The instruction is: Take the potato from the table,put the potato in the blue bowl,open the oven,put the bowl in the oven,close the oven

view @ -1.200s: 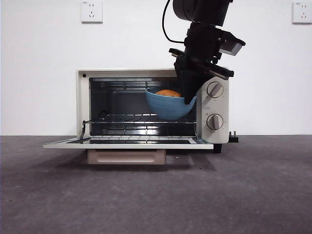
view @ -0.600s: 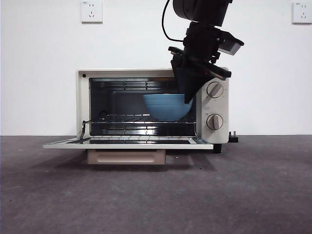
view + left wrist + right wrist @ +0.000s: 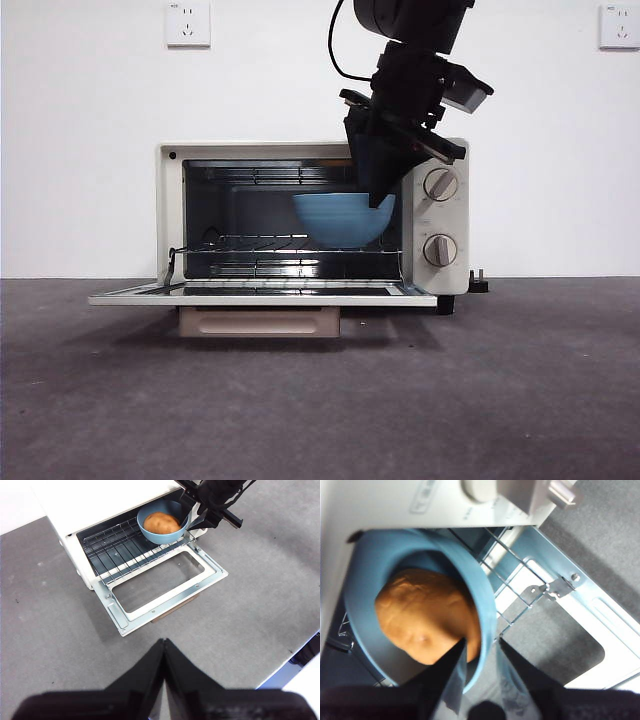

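Since a second ago the blue bowl (image 3: 344,219) has gone from tipped to level and now sits on the wire rack (image 3: 120,547) at the right end of the oven (image 3: 312,222); over the last half second it has not shifted, and the arm above it leans a little further left.

Count: one oven, one bowl, one potato (image 3: 161,523), two knobs (image 3: 440,184), two grippers.

Right gripper (image 3: 481,647): jaws straddle the near bowl rim, one inside, one outside, a narrow gap between them with the rim in it. Whether they press the rim or have let go, I cannot tell. Left gripper (image 3: 164,647): jaws pressed together, holding nothing, high above the table (image 3: 60,625) in front of the oven.

Door (image 3: 162,587) is folded down flat.

Hidden: front view shows no potato, only the bowl's outer wall; the arm covers the bowl's right rim and the oven's top right corner. Right wrist view is blurred and cuts off the bowl's far side.

Left wrist view shows the potato lying inside the bowl from above, plus the whole rack and door.
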Controlling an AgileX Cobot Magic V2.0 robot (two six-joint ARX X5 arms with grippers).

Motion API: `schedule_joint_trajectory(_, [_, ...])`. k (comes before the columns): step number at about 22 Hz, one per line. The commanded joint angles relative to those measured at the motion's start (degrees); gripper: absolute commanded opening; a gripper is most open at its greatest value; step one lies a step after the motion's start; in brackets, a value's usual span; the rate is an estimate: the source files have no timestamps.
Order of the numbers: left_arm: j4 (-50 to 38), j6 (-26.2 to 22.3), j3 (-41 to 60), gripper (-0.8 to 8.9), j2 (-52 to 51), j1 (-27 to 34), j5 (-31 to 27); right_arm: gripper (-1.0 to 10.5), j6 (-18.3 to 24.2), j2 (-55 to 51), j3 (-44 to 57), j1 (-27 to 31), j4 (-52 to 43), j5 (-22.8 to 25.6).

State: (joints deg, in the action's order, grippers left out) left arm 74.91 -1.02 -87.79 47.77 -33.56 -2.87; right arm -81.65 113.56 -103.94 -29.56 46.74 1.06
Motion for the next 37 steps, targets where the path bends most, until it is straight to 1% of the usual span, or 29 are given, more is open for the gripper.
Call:
schedule_joint_trajectory(1, [-0.2,0.6,0.0,-0.05,-0.2,-0.2,-0.1,1.0,2.1,0.5,-1.2,-0.2,-0.3,0.5])
schedule_joint_trajectory(7, [-0.2,0.6,0.0,-0.06,-0.2,-0.2,-0.1,1.0,6.3,0.5,-5.4,-0.5,2.1,0.7])
schedule_joint_trajectory(12, [-0.2,0.7,0.0,-0.05,-0.2,-0.2,-0.1,1.0,7.0,0.5,-8.0,-0.5,6.1,1.5])
schedule_joint_trajectory(14, [-0.2,0.9,0.0,-0.06,-0.2,-0.2,-0.1,1.0,7.8,0.5,-9.0,-0.5,7.5,1.6])
schedule_joint_trajectory(19, [-0.7,0.9,0.0,-0.05,0.0,-0.2,-0.2,1.0,14.8,0.4,-12.7,-0.9,10.5,1.6])
schedule_joint_trajectory(20, [-0.9,0.9,0.0,-0.06,0.0,-0.2,-0.2,0.9,16.6,0.3,-14.1,-0.9,11.9,1.6])
schedule_joint_trajectory(22, [-0.9,0.9,0.0,-0.05,0.5,-0.2,-0.2,0.9,22.1,0.2,-17.2,-1.2,14.8,1.6])
schedule_joint_trajectory(24, [-0.9,0.9,0.0,-0.05,1.2,-0.2,-0.2,0.9,31.6,-0.1,-20.9,-2.3,18.9,3.1])
schedule_joint_trajectory(25, [-0.9,0.9,0.0,-0.05,1.5,-0.2,-0.2,0.8,35.7,-0.4,-22.5,-2.9,21.4,5.0])
schedule_joint_trajectory(27, [-0.9,0.8,0.0,-0.05,2.6,-0.2,-0.2,-0.2,43.1,-1.6,-25.3,-5.1,27.1,12.3])
schedule_joint_trajectory(29, [-1.0,0.8,0.0,-0.05,3.7,-0.2,-0.1,-0.1,48.7,-3.5,-25.7,-7.8,30.0,18.8])
schedule_joint_trajectory(30, [-1.2,0.9,0.0,-0.05,4.3,-0.2,-0.1,-0.1,51.0,-4.7,-25.6,-9.0,30.5,20.5])
schedule_joint_trajectory(31, [-1.3,0.9,0.0,-0.05,4.9,-0.2,-0.1,-0.1,52.4,-5.7,-25.6,-10.0,30.7,21.1])
schedule_joint_trajectory(34, [-1.9,1.0,0.0,-0.05,7.0,-0.2,-0.2,-0.1,57.3,-9.7,-25.6,-13.0,30.4,20.9])
schedule_joint_trajectory(37, [-2.7,1.0,0.0,-0.05,8.7,0.2,-0.2,-0.1,62.8,-13.9,-25.6,-16.5,31.6,22.2])
